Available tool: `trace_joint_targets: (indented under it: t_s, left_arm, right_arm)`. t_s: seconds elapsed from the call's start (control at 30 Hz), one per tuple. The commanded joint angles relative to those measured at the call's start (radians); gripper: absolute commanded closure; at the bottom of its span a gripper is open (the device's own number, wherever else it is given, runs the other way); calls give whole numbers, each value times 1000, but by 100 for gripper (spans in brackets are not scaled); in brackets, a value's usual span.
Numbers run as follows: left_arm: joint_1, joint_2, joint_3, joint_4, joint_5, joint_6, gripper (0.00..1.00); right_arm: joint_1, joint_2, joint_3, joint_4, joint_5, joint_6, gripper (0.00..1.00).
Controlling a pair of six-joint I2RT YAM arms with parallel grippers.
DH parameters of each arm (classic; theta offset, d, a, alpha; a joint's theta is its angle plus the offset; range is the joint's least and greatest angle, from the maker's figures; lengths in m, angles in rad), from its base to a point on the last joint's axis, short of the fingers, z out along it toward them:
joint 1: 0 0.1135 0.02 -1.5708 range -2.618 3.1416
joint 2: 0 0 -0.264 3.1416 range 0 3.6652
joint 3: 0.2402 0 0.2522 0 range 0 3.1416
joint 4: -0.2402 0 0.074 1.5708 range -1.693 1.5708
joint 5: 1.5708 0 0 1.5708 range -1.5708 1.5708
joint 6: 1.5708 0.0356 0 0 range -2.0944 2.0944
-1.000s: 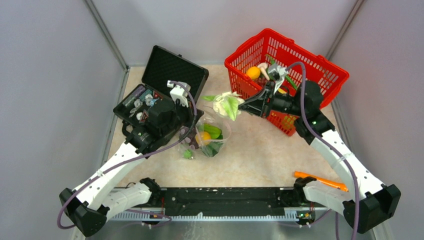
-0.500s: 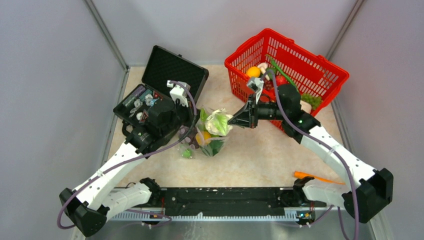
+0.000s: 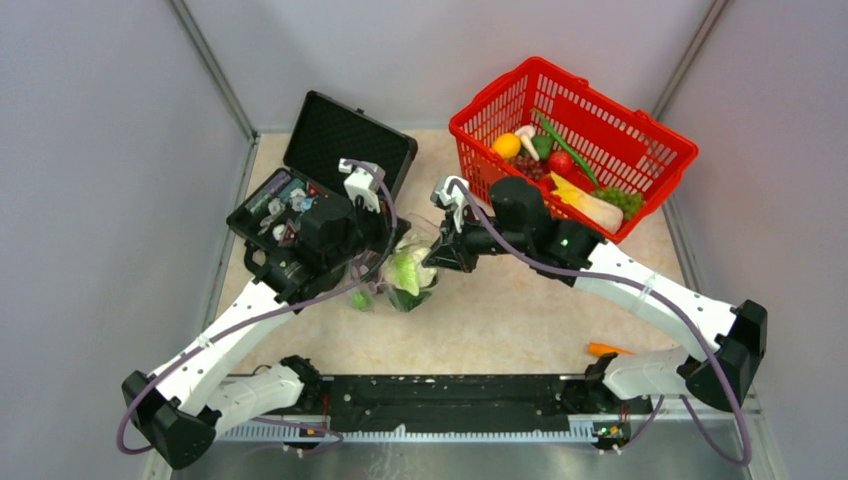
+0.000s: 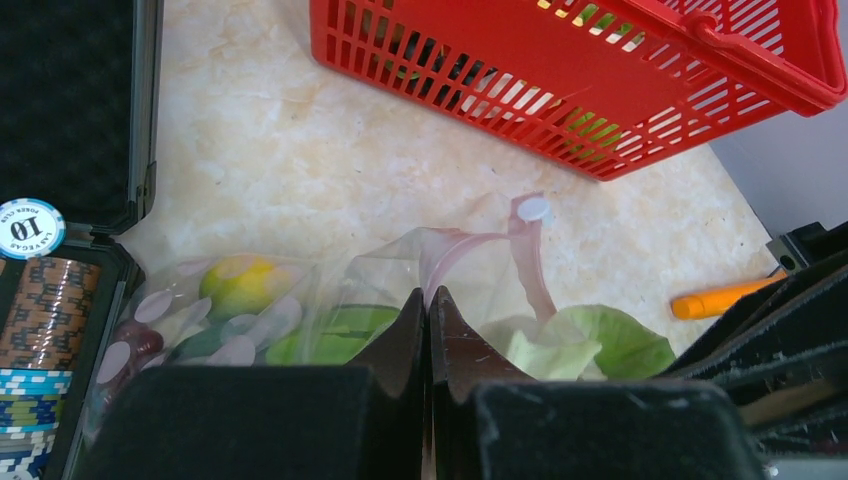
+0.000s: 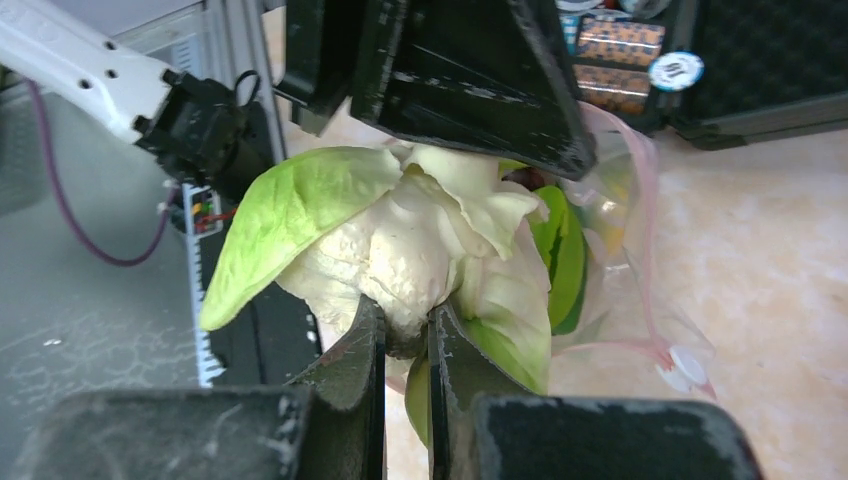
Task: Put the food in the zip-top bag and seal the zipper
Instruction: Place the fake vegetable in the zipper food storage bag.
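Right pincer (image 5: 405, 322) is clamped narrow on the white floret side of the leafy piece (image 5: 400, 235), w/ the white-green leaves fanning out ahead of the tips. Gripped by the florets prob so the wide leafy end goes in first.

Right in front of the tips, touching the leaves, is the bag (image 5: 625, 270) mouth. The pink zipper (image 5: 648, 215) runs along the piece's right side. Leaves look partly inside the opening; can't tell how deep.

Just past the leaves, the left pincer (image 4: 428, 302) is shut on the bag's top edge and holds it up, prob to prop the mouth open for the drop. Under its tips, inside the bag, there's a yellow citrus (image 4: 238, 283) off to its left and a green piece (image 4: 335, 330) nearer centre.

Zipper isn't sealed yet, and its white slider (image 4: 532, 208) sits ahead-right of the left pincer. More food lies in the red basket (image 3: 590, 100), well behind the right pincer. The black case (image 3: 345, 135) is just beside the left pincer.
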Motion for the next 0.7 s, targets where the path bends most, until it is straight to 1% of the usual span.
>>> trace_joint_targets:
  t_s: [0.0, 0.07, 0.13, 0.17, 0.27, 0.37, 0.47, 0.5, 0.6, 0.67]
  left_arm:
    - [4, -22, 43, 76, 11, -1, 100]
    - [4, -27, 46, 81, 23, -1, 100]
    - [4, -29, 51, 89, 43, 1, 100]
    - [4, -29, 53, 92, 58, 2, 100]
    - [4, -27, 58, 99, 97, 1, 100]
    - [4, -27, 68, 99, 132, -3, 100]
    - [4, -32, 77, 113, 156, -16, 100]
    - [3, -33, 80, 118, 166, -18, 100]
    - [3, -29, 93, 126, 164, -28, 100]
    - [4, -30, 96, 128, 151, -32, 100]
  right_arm:
    - [1, -64, -27, 127, 109, -27, 100]
    - [1, -25, 0, 80, 169, -37, 100]
    - [1, 35, 30, 39, 271, -39, 100]
    - [1, 54, 38, 28, 291, -49, 100]
    - [11, 74, 47, 53, 372, -45, 100]
    - [37, 78, 56, 65, 434, -82, 100]
    - [69, 91, 66, 74, 427, -113, 100]
    - [75, 94, 65, 88, 397, -109, 100]
    - [106, 86, 42, 153, 285, -88, 100]
    - [108, 63, 8, 190, 165, -97, 100]
